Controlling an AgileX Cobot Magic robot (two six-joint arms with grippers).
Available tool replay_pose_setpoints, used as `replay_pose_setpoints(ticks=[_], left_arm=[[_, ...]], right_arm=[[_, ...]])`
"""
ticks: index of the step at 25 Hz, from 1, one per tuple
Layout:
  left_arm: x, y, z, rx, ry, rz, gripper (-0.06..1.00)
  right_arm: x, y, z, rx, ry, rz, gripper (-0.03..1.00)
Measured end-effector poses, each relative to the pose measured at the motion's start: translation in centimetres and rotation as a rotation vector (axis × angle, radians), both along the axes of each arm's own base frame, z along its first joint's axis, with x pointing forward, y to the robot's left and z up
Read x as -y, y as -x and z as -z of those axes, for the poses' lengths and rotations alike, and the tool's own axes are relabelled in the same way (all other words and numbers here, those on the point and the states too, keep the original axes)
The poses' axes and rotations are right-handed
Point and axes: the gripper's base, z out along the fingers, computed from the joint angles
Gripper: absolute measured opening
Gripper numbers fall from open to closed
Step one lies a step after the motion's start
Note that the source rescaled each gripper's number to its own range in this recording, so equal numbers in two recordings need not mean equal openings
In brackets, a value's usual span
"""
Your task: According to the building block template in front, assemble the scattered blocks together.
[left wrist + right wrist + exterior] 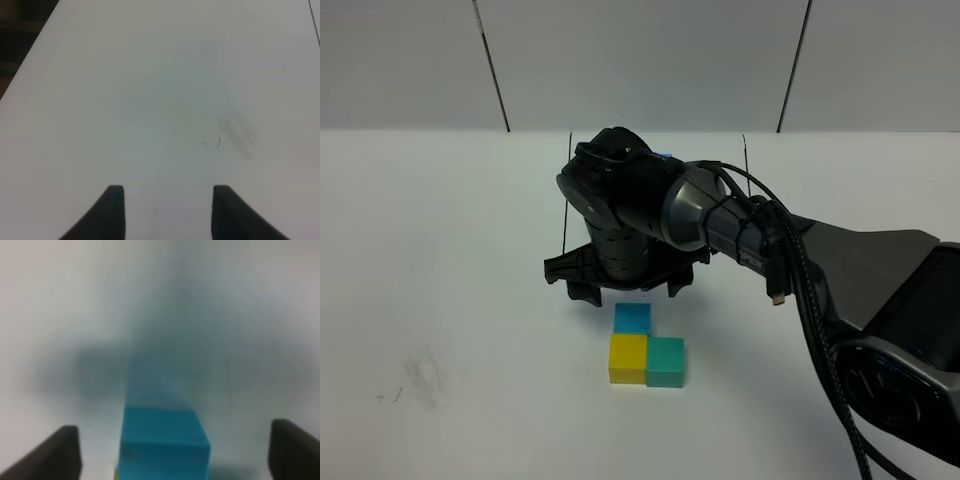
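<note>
Three scattered blocks sit joined in an L on the white table: the blue cube (632,318) behind the yellow cube (628,358), with the teal-green cube (666,362) to the yellow's right. My right gripper (630,290) hovers just over the blue cube (162,442), open, its fingers (55,452) wide on either side and clear of it. My right arm hides most of the building block template (566,200); only its black frame lines and a blue sliver show. My left gripper (167,212) looks down on bare table with nothing between its fingers.
The right arm's bulky body and cable (800,290) stretch from the right edge across the middle of the table. A grey smudge (420,375) marks the table at the front left, and the same smudge (237,132) shows in the left wrist view.
</note>
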Motion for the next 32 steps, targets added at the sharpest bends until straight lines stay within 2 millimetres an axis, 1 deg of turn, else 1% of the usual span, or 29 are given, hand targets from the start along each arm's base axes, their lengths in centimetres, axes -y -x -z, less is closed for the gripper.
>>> replay_pose_setpoints(ticks=[2,4,6,8,9,11,12,14,15,17,18,19,22,24,27,29,30,32], left_arm=[[0.0,0.0,0.0,0.000,0.000,0.000,0.00],[0.0,0.0,0.0,0.000,0.000,0.000,0.00],[0.0,0.0,0.0,0.000,0.000,0.000,0.00],[0.0,0.0,0.0,0.000,0.000,0.000,0.00],[0.0,0.0,0.0,0.000,0.000,0.000,0.00],[0.0,0.0,0.0,0.000,0.000,0.000,0.00],[0.0,0.0,0.0,0.000,0.000,0.000,0.00],[0.0,0.0,0.0,0.000,0.000,0.000,0.00],[0.0,0.0,0.0,0.000,0.000,0.000,0.00],[0.0,0.0,0.0,0.000,0.000,0.000,0.00],[0.0,0.0,0.0,0.000,0.000,0.000,0.00],[0.0,0.0,0.0,0.000,0.000,0.000,0.00],[0.0,0.0,0.0,0.000,0.000,0.000,0.00],[0.0,0.0,0.0,0.000,0.000,0.000,0.00],[0.0,0.0,0.0,0.000,0.000,0.000,0.00],[0.0,0.0,0.0,0.000,0.000,0.000,0.00],[0.0,0.0,0.0,0.000,0.000,0.000,0.00],[0.0,0.0,0.0,0.000,0.000,0.000,0.00]], right_arm=[[-0.2,-0.2,-1.1,0.018,-0.005,-0.050,0.82],[-0.3,-0.5,-2.8,0.057,-0.011,-0.100,0.93],[-0.2,-1.0,-5.1,0.126,-0.010,-0.148,0.98],[0.3,-1.8,-8.3,0.224,-0.014,-0.182,0.99],[0.8,-2.4,-10.0,0.279,-0.010,-0.198,0.99],[2.6,-3.7,-13.6,0.391,0.011,-0.226,1.00],[3.9,-4.4,-15.4,0.444,0.027,-0.240,1.00],[7.0,-5.7,-18.8,0.540,0.086,-0.275,1.00],[8.9,-6.3,-20.4,0.577,0.118,-0.285,1.00],[13.0,-7.3,-22.7,0.616,0.208,-0.331,1.00],[14.8,-7.5,-23.8,0.627,0.240,-0.347,1.00],[16.9,-7.9,-24.5,0.628,0.277,-0.363,1.00],[22.5,-7.9,-26.9,0.635,0.296,-0.374,1.00],[25.9,-7.6,-28.2,0.645,0.263,-0.366,1.00],[29.9,-6.2,-29.7,0.654,0.205,-0.356,1.00],[31.8,-4.8,-30.5,0.652,0.188,-0.345,1.00],[32.6,-4.2,-30.5,0.637,0.184,-0.336,1.00],[33.7,-2.4,-30.8,0.617,0.192,-0.316,0.98]])
